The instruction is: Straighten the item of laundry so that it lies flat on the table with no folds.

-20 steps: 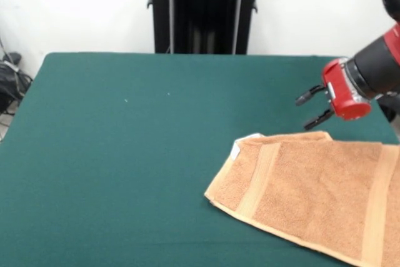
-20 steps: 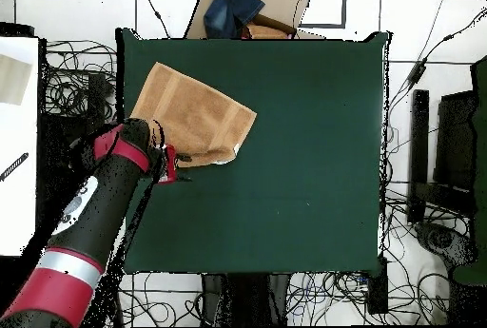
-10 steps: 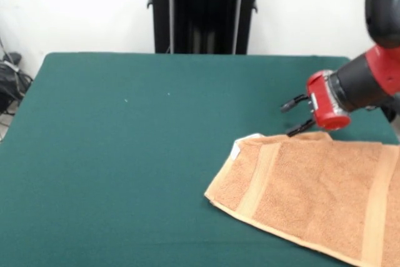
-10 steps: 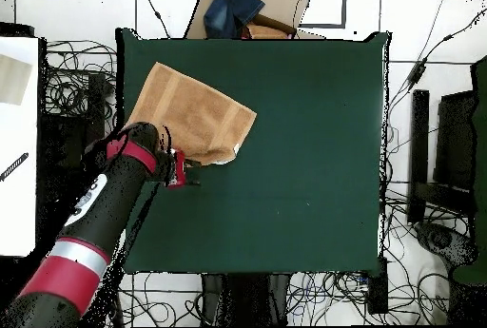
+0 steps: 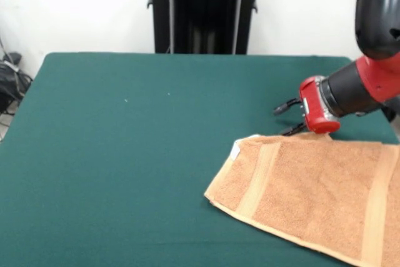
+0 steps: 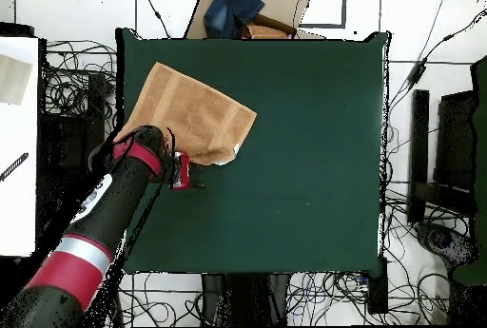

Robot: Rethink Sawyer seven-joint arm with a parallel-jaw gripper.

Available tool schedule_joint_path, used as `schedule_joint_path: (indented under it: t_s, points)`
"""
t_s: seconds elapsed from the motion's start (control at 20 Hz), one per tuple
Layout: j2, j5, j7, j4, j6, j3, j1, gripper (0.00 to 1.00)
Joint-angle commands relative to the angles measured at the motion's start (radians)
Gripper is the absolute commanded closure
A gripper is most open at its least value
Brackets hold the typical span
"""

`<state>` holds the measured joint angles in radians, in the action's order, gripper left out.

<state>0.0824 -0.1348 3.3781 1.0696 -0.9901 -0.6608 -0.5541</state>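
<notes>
The item of laundry (image 5: 312, 192) is an orange-tan towel lying at the right front of the green table (image 5: 125, 154), running off the picture's right and bottom edges. Two paler bands cross it, and a white tag (image 5: 235, 150) sticks out at its left corner. A second layer shows along its far edge. My gripper (image 5: 285, 120) hangs sideways just beyond the towel's far edge, open, with nothing between its fingers; the lower finger is at the towel's rim. From overhead, the gripper (image 6: 195, 174) sits just below the towel (image 6: 190, 110).
A cardboard box with blue cloth (image 6: 249, 8) stands past the table's top edge in the overhead view. Cables lie on the floor all around, and a white surface (image 6: 19, 134) sits to the left. A dark bag (image 5: 9, 82) rests beside the table's left edge.
My gripper has moved left in the front view and come down to the towel's far edge. It stays open. The towel has not shifted.
</notes>
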Motion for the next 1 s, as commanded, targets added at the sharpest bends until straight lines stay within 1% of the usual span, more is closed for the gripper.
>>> schedule_joint_path:
  t_s: [0.05, 0.25, 0.45, 0.55, 0.7, 1.0]
  points:
    - [0.064, -0.066, 0.266, 0.008, 0.083, 0.049, -0.001, 0.00]
    - [0.063, -0.075, 0.260, 0.015, 0.089, 0.044, -0.003, 0.00]
    - [0.033, -0.077, 0.241, 0.040, 0.083, 0.046, -0.007, 0.00]
    - [-0.002, -0.077, 0.224, 0.065, 0.069, 0.049, -0.011, 0.00]
    - [-0.071, -0.079, 0.193, 0.098, 0.016, 0.047, -0.021, 0.00]
    - [-0.147, -0.095, 0.174, 0.088, -0.091, 0.048, -0.034, 0.00]
